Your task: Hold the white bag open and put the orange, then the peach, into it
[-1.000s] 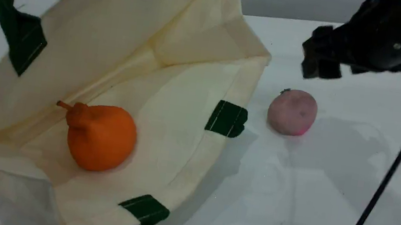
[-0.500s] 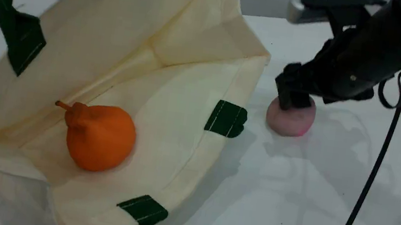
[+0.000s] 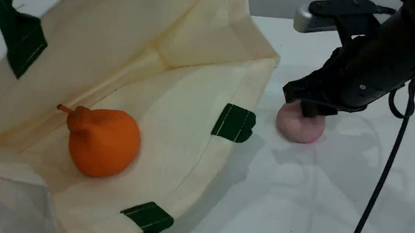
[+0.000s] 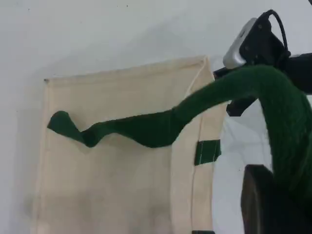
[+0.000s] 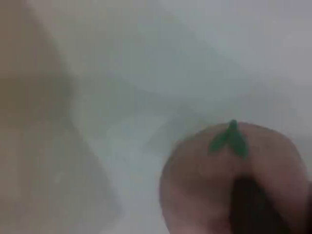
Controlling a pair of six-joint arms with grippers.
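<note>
Scene view, looking down across the white table (image 3: 300,210). The white bag (image 3: 179,88), a cream canvas tote, lies on its side at left with its mouth gaping toward the camera. One dark green handle (image 3: 2,2) rises taut out of the top left corner of the view; two green tabs (image 3: 234,122) mark the near rim. The orange (image 3: 102,142) rests inside the bag on the lower panel, its knobby stem end pointing left. The peach (image 3: 299,125) sits on the table just beside the bag's right rim, outside it. The right gripper (image 3: 306,106) is down on top of the peach, its dark fingers pressed onto the fruit's upper surface, which looks flattened beneath them; the jaws appear to be closing on the peach, though the black housing hides how far. A black cable (image 3: 376,189) hangs from the arm across the table.

Left wrist view. The left gripper (image 4: 273,195) is closed on the green handle (image 4: 273,102), which arches up from the bag's outer face (image 4: 112,190) into the fingertip at bottom right.

Right wrist view, blurred. The peach (image 5: 219,185), with a small green leaf (image 5: 229,139), fills the lower right; a dark fingertip (image 5: 253,204) lies against it
</note>
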